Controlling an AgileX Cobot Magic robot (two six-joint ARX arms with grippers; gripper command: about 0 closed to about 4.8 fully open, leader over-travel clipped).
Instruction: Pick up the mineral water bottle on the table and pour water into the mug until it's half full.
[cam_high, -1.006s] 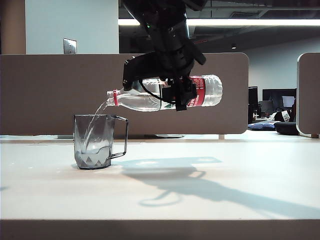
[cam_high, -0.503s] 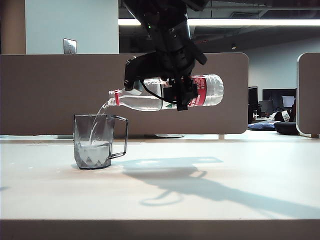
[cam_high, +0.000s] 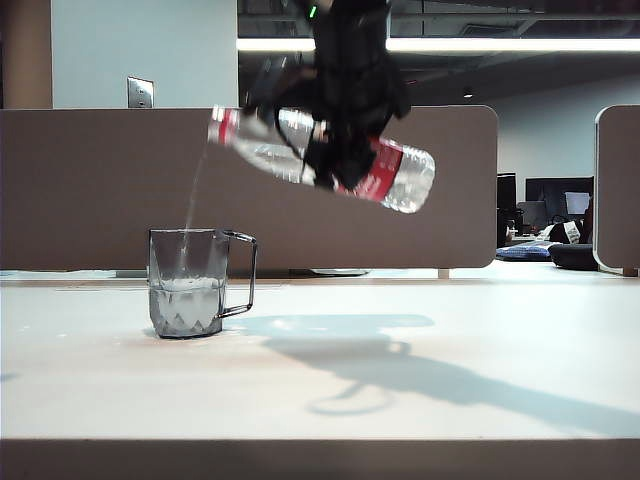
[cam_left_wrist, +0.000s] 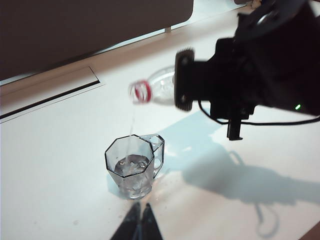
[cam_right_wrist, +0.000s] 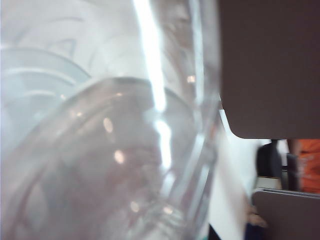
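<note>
Mineral water bottle (cam_high: 330, 160) hangs in mid-air above the worktop (cam_high: 330, 370), gripped around its labelled middle by the right end effector (cam_high: 340, 150), which is clamped on it from above. In the exterior view the bottle tilts with its open, red-ringed neck up and to the left and its base down and to the right; the arm and bottle are motion-blurred. A thin thread of water (cam_high: 194, 190) falls from the neck toward the mug (cam_high: 192, 283), which stands upright on the worktop to the left of and below the bottle, its handle pointing right. The mug holds water to somewhat under half its height.

From the left wrist view, the mug (cam_left_wrist: 134, 167) sits just beyond the left end effector (cam_left_wrist: 140, 220), whose two dark fingertips lie close together, nearly touching, with nothing between them, well above the worktop. The red neck (cam_left_wrist: 141, 92) of the bottle shows above the mug, apart from its rim.

The right wrist view is filled by the clear, ribbed plastic of the bottle (cam_right_wrist: 110, 130), pressed close to the lens.
</note>
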